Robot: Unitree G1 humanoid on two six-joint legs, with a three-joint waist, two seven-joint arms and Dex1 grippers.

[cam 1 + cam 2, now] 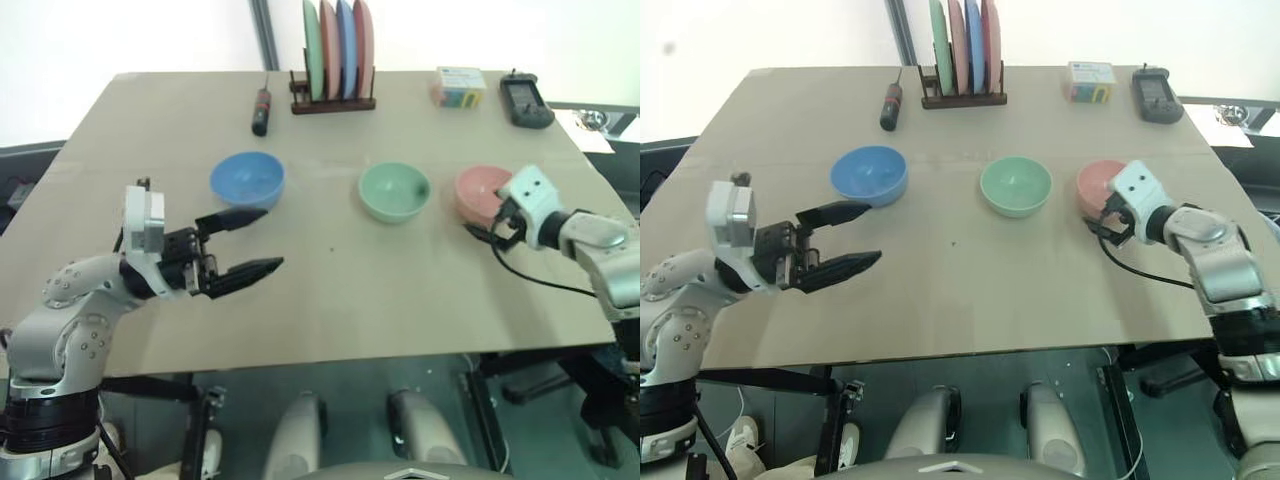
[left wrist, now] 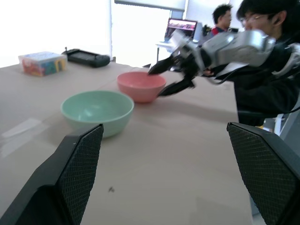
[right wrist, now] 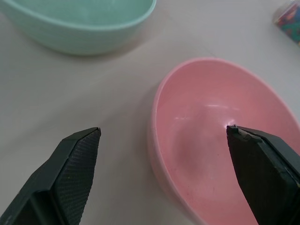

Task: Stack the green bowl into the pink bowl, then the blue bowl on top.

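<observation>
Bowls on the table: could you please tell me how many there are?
3, in a row across the table: the blue bowl on the robot's left, the green bowl in the middle, and the pink bowl on the right. None seems hidden.

From my remote station I see three bowls in a row across the middle of the table [image 1: 330, 300]: the blue bowl [image 1: 247, 179] at left, the green bowl [image 1: 394, 190] in the centre and the pink bowl [image 1: 480, 193] at right, each apart from the next. Behind them, along the far edge, a screwdriver [image 1: 261, 110] lies left of a rack of upright plates [image 1: 337, 55], with a small box [image 1: 459, 87] and a handheld device [image 1: 526, 101] further right. My left gripper [image 1: 252, 241] hangs open in front of the blue bowl, and my right gripper [image 3: 164, 145] straddles the pink bowl's near rim, one finger [image 3: 267, 168] inside.
</observation>
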